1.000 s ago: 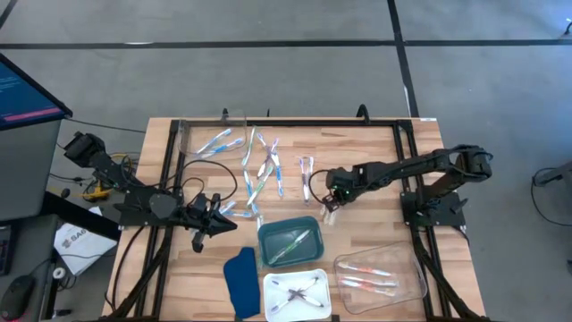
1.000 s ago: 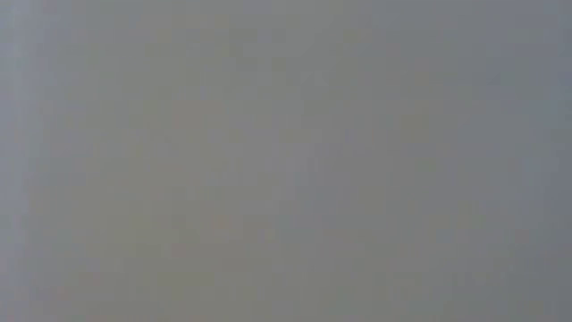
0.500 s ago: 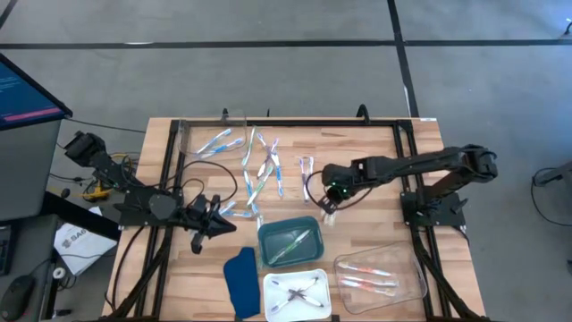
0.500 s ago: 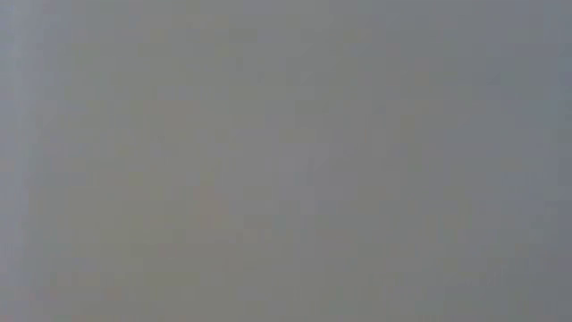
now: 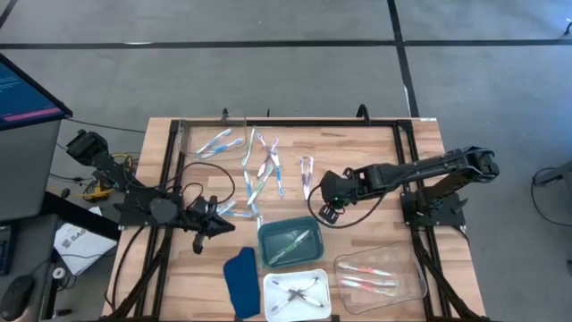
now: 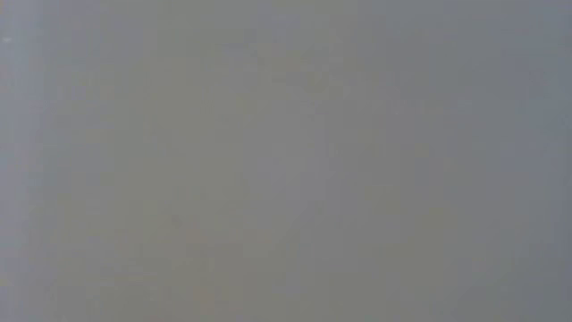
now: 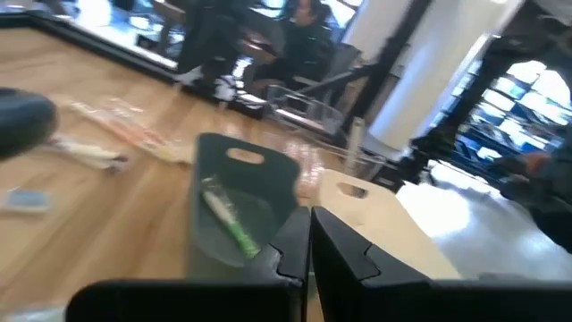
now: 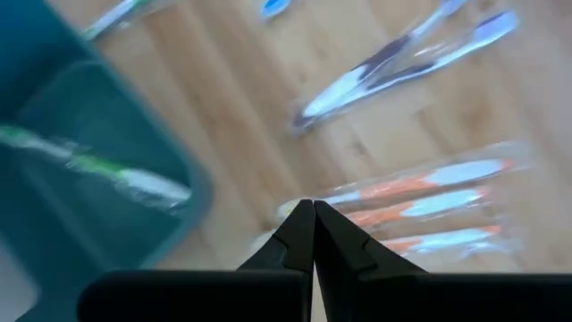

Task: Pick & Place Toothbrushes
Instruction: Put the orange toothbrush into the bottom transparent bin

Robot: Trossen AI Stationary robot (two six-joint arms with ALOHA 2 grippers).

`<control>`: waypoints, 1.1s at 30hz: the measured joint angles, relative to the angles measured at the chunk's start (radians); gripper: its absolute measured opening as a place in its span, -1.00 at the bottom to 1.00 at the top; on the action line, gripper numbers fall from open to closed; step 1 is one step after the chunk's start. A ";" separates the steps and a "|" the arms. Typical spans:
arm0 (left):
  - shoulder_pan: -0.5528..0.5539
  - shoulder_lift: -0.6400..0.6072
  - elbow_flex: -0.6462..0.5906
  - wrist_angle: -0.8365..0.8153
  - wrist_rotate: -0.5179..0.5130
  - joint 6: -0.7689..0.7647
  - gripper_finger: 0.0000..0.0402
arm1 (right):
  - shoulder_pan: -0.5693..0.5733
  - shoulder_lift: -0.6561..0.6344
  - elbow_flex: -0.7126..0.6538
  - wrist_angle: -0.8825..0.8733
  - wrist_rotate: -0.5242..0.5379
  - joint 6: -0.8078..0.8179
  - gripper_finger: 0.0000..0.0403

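grey floor (image 5: 268, 72) crossed by dark lines surrounds the wooden table (image 5: 375, 148); a monitor (image 5: 22, 89) glows at the far left edge.

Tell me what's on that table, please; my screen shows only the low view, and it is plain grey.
Observer: The high view shows loose toothbrushes scattered on a wooden table.
Operator: Any boxes?
Observer: A teal tray holds one green toothbrush.
Operator: And the arms?
Observer: The right gripper, shut, hovers beside that tray; the left gripper, also shut, waits at the table's left side.
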 joint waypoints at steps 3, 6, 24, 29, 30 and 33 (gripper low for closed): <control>0.001 0.000 -0.009 -0.001 -0.049 0.000 -0.96 | 0.014 0.000 0.000 -0.012 0.096 0.027 -1.00; 0.002 0.000 -0.010 0.002 -0.100 0.051 -0.96 | 0.007 0.000 0.000 -0.013 0.145 0.009 -1.00; 0.306 0.000 -0.010 0.189 -0.163 0.385 -0.96 | -0.115 0.002 -0.064 -0.168 -0.039 0.207 -1.00; 0.391 0.000 -0.010 0.291 -0.138 0.447 -0.96 | -0.152 0.002 -0.175 -0.112 -0.177 0.267 -1.00; 0.409 0.000 -0.010 0.308 -0.112 0.468 -0.96 | -0.160 0.002 -0.191 -0.096 -0.188 0.277 -1.00; 0.459 0.000 -0.010 0.358 -0.034 0.512 -0.96 | -0.179 0.002 -0.216 -0.083 -0.199 0.279 -0.97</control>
